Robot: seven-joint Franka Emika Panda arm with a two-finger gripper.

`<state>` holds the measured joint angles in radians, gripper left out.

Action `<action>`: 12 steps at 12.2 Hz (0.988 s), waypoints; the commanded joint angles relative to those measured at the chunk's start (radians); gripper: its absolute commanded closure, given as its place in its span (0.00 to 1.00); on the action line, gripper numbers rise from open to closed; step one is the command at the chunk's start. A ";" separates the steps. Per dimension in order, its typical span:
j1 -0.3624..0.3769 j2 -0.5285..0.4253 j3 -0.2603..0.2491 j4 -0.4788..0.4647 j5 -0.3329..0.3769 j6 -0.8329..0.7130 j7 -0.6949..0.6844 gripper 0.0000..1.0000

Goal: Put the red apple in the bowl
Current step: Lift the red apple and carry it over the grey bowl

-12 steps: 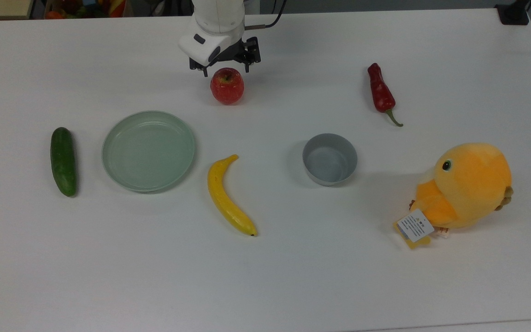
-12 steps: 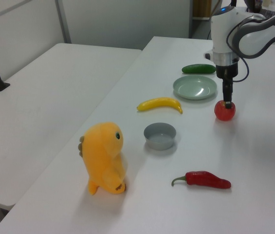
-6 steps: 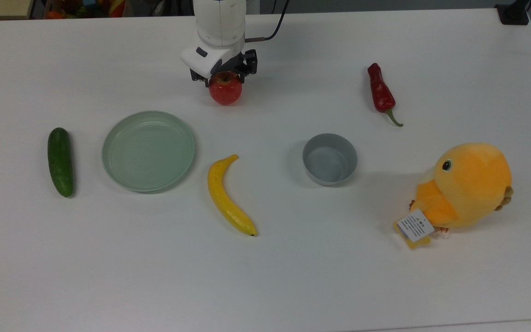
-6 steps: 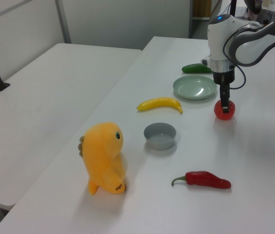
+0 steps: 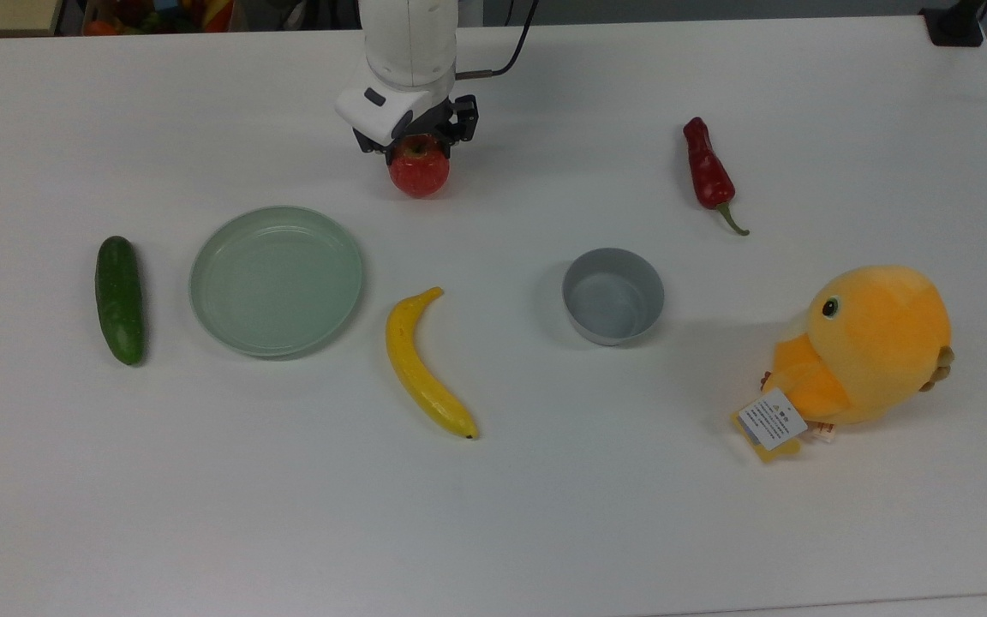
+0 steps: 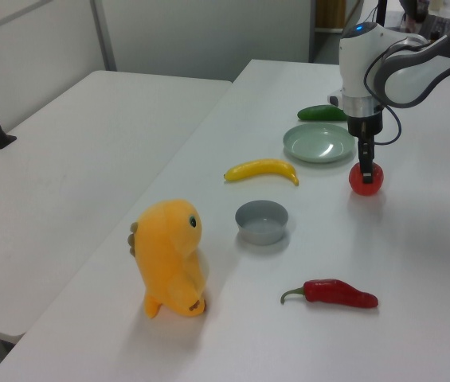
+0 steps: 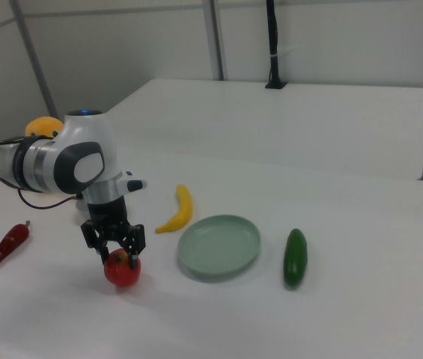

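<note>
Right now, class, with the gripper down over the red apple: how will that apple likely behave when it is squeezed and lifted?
The red apple is round and looks glossy, so it may slip or rotate between the gripper fingers. If nudged or released on the flat table, it would probably roll. It looks rigid, so it should keep its shape when squeezed.

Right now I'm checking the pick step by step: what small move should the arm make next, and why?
Probably lift the apple. The gripper sits down over its top with the fingers closed on either side, the apple rests on the table, and the bowl is empty.
</note>
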<state>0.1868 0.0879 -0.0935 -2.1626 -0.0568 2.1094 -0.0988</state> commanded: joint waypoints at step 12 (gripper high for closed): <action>0.125 0.194 0.086 0.384 0.075 0.173 0.464 0.52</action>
<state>0.3077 0.1714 -0.0254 -1.8910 0.0085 2.2751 0.3105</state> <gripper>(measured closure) 0.286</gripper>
